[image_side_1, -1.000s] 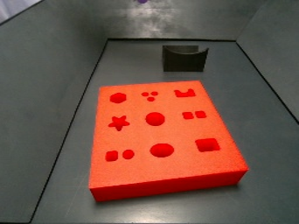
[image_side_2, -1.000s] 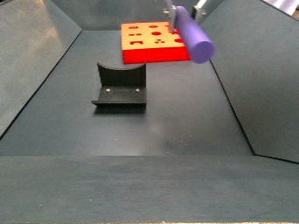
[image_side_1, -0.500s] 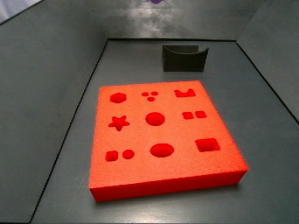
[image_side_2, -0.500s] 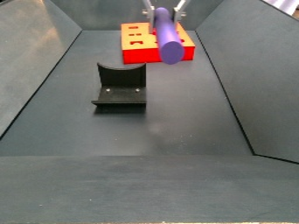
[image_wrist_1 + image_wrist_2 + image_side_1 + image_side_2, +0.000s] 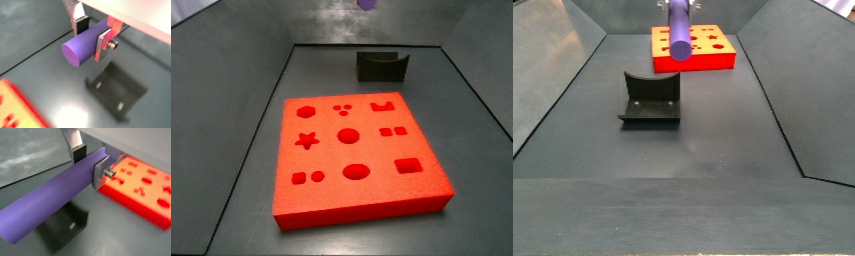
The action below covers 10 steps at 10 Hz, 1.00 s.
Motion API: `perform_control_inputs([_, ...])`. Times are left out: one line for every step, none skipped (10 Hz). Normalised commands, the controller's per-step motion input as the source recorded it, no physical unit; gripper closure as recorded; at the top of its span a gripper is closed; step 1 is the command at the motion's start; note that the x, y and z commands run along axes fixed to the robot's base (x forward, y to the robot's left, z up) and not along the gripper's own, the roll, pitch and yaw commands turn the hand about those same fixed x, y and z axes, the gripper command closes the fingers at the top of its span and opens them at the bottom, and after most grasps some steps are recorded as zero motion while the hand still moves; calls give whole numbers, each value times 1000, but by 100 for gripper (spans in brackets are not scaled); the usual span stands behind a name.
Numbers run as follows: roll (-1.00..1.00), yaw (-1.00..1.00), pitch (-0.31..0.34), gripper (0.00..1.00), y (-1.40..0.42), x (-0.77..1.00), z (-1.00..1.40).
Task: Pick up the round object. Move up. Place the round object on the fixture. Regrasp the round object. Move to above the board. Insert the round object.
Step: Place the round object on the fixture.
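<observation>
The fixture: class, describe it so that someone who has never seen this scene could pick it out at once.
Start from the big red board lying on the dark floor. On the same floor, apart from it, stands the fixture: a small dark block, below the raised hand that grips the purple round object. Unlike the board, it is black and has a curved notch in its top.

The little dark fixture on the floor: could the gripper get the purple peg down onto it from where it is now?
Probably yes. The gripper holds the round object up in the air, and the fixture stands alone on the floor, apart from the board. Nothing visible lies on it or blocks the way down.
</observation>
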Motion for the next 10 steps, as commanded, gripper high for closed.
perform_control_inputs([-1000, -85, 102, 100, -288, 863, -19])
perform_control_inputs([-1000, -91, 108, 100, -89, 760, -15])
perform_control_inputs([-1000, -96, 112, 100, -36, 682, -17])
perform_control_inputs([-1000, -102, 114, 100, -8, 604, -16])
perform_control_inputs([-1000, -109, 117, 100, 12, 523, -16])
perform_control_inputs([-1000, -120, 121, 100, 27, 419, -17])
perform_control_inputs([-1000, -132, 125, 100, 32, 339, -18])
perform_control_inputs([-1000, -151, 127, 100, 38, 241, -20])
perform_control_inputs([-1000, -162, 129, 100, 41, 193, -18])
perform_control_inputs([-1000, -191, 131, 100, 42, 104, -17])
